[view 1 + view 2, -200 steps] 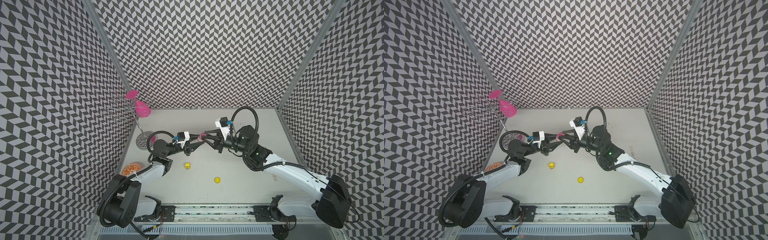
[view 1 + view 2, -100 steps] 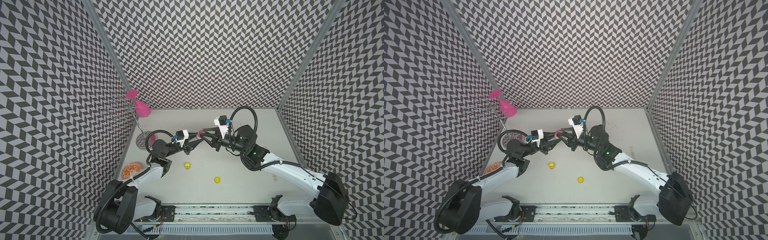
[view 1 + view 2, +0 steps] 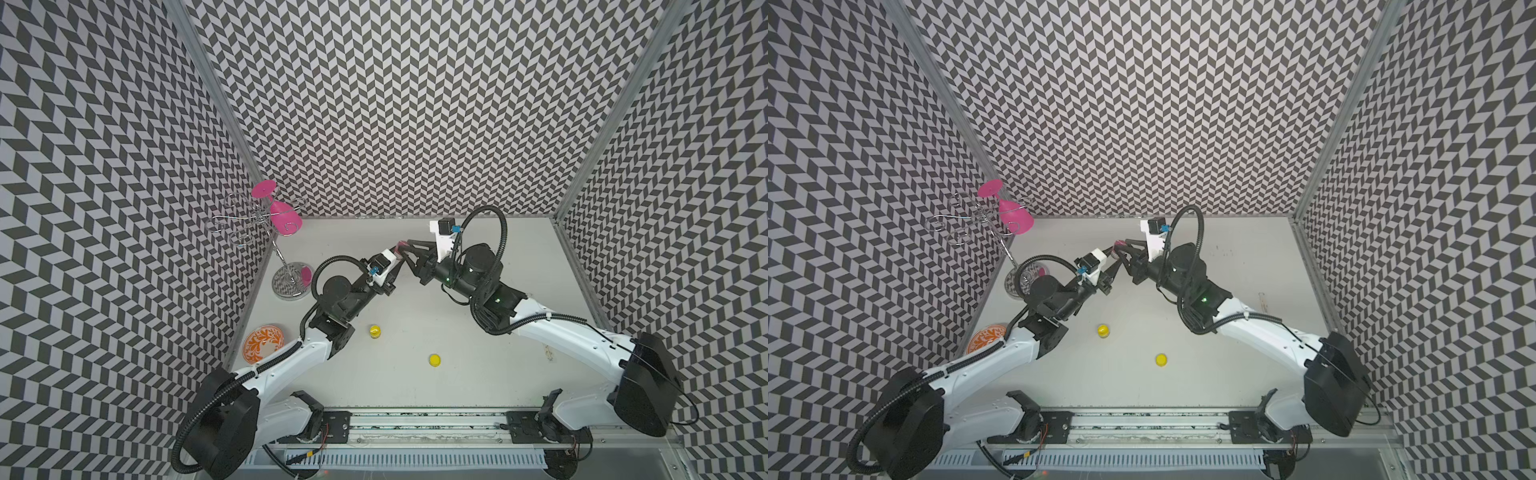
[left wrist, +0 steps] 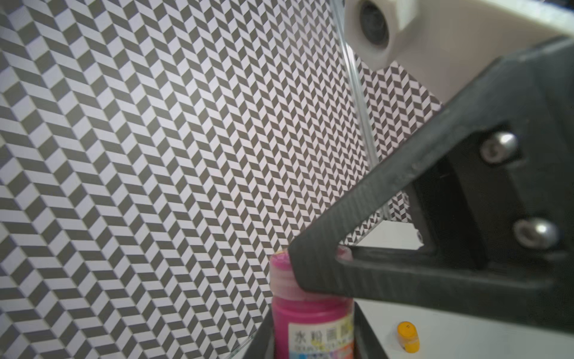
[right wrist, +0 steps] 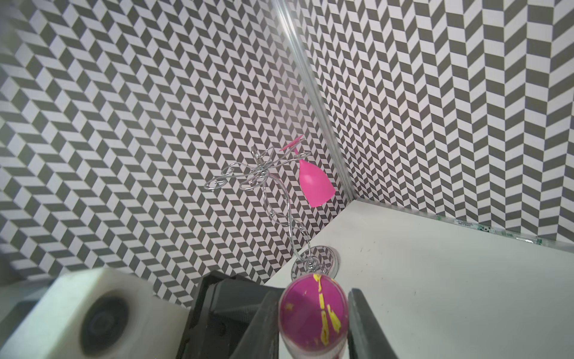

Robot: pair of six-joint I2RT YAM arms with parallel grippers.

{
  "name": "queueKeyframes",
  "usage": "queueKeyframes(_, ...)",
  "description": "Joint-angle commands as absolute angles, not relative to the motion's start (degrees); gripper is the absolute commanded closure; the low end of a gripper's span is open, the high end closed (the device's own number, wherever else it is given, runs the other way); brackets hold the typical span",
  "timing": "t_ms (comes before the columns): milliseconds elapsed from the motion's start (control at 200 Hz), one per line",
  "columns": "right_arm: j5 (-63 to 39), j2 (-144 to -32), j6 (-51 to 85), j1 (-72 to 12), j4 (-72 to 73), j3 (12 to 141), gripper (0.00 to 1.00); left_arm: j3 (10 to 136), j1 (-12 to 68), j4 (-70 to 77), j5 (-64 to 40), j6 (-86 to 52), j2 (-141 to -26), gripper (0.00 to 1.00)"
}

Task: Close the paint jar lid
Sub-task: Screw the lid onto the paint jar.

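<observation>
- In both top views, the pink paint jar (image 3: 402,246) (image 3: 1118,244) is held above the table (image 3: 415,386), well apart from the wire glass rack (image 3: 286,282) and out toward the table's middle.
- There the left gripper (image 3: 398,262) is seen clamped on the jar's body, and the right gripper (image 3: 409,251) is closed on its top from the opposite side.
- A small yellow jar (image 3: 375,331) and a yellow lid (image 3: 434,360) are left on the table, farther from the rack than the grippers are.
- In the left wrist view, the jar's labelled body (image 4: 310,320) is gripped between the left gripper's fingers (image 4: 366,335). One finger (image 4: 403,279) of the right gripper is laid across the neck.
- In the right wrist view, the lid (image 5: 313,310), pink with yellow smears, is pinched between the right gripper's fingers (image 5: 264,323). Whether it is fully seated cannot be told.
- Beyond the lid, the rack (image 5: 326,256) is seen with a pink wine glass (image 5: 315,183) hung upside down from it.
</observation>
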State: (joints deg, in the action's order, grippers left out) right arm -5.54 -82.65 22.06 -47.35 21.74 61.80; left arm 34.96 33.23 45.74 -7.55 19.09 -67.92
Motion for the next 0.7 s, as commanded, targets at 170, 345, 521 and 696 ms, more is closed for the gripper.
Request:
queueKeyframes(170,-7.56,-88.25,27.24,-52.95,8.78,60.31,0.8,40.36,35.6,58.3,4.4,24.12,-68.02,0.71)
queueKeyframes(345,-7.25,-87.16,26.77,-53.02,8.85,59.86,0.79,38.23,35.6,58.18,4.75,23.12,-68.2,0.71)
queueKeyframes(521,-7.22,-86.41,26.24,-52.95,8.54,59.7,0.76,36.54,35.6,57.8,4.97,22.85,-68.8,0.71)
queueKeyframes(696,-6.7,-85.12,26.04,-52.95,9.11,58.76,0.67,35.9,35.6,56.29,4.73,22.28,-69.6,0.71)
